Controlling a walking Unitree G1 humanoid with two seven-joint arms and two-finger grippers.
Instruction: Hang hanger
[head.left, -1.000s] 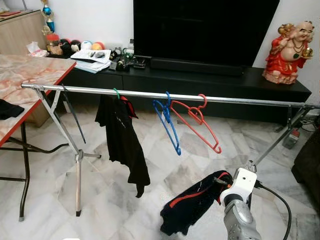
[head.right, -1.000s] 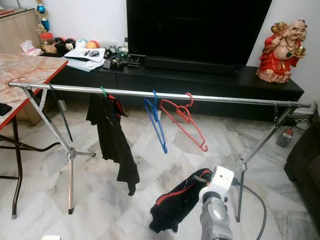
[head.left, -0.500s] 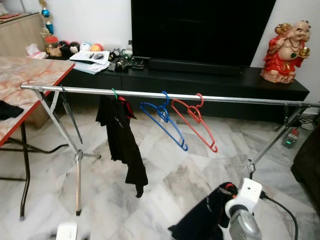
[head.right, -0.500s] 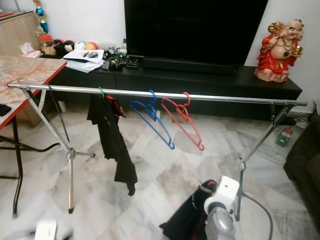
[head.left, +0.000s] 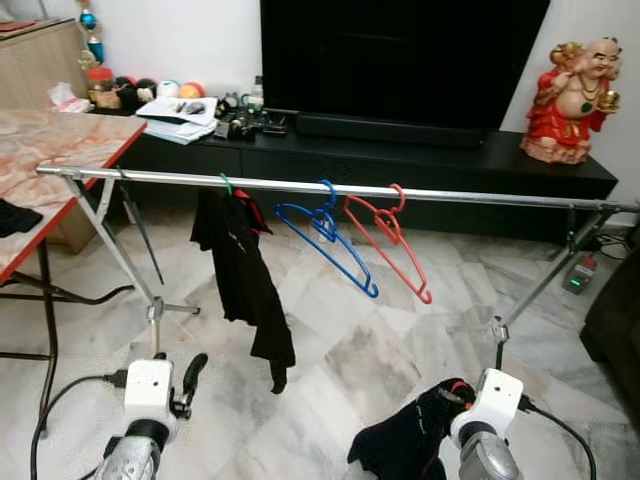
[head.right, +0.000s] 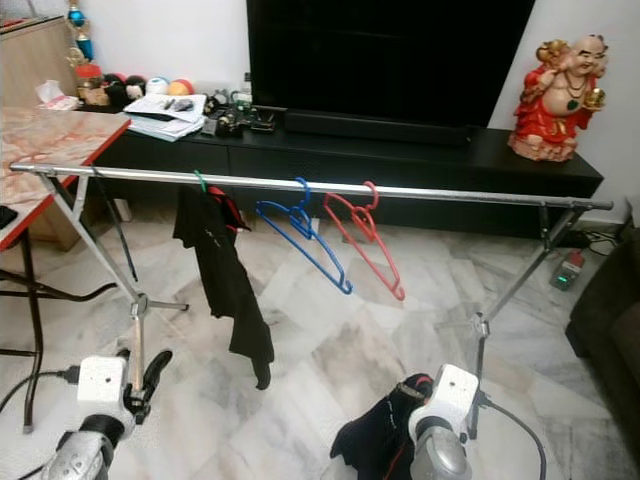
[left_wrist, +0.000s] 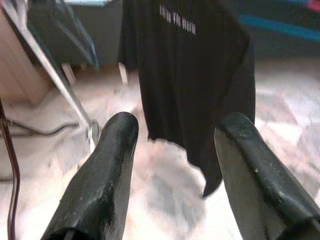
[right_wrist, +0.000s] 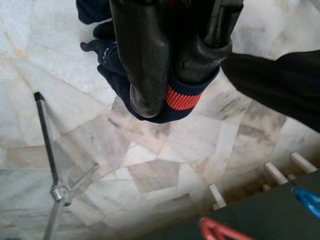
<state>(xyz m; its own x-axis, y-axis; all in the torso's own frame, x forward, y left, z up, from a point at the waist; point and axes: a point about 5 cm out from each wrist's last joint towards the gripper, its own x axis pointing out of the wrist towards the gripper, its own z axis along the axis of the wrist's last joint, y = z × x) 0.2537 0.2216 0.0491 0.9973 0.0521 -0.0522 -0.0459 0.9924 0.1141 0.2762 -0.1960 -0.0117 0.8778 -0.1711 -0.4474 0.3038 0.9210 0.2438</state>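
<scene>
A metal rail (head.left: 300, 187) stands across the marble floor (head.left: 330, 330) in front of a black TV cabinet (head.left: 400, 160). On the rail hang a green hanger (head.left: 229, 186) with a black shirt (head.left: 245, 275), then a blue hanger (head.left: 330, 232), and just beside it a red hanger (head.left: 393, 240). The right gripper (right_wrist: 170, 65) is well above the floor, its fingers clamped on a dark garment with red trim (head.left: 405, 445). The left gripper (left_wrist: 172, 170) is low on the left side, its fingers (left_wrist: 107, 170) apart and holding nothing, pointing toward the black shirt.
</scene>
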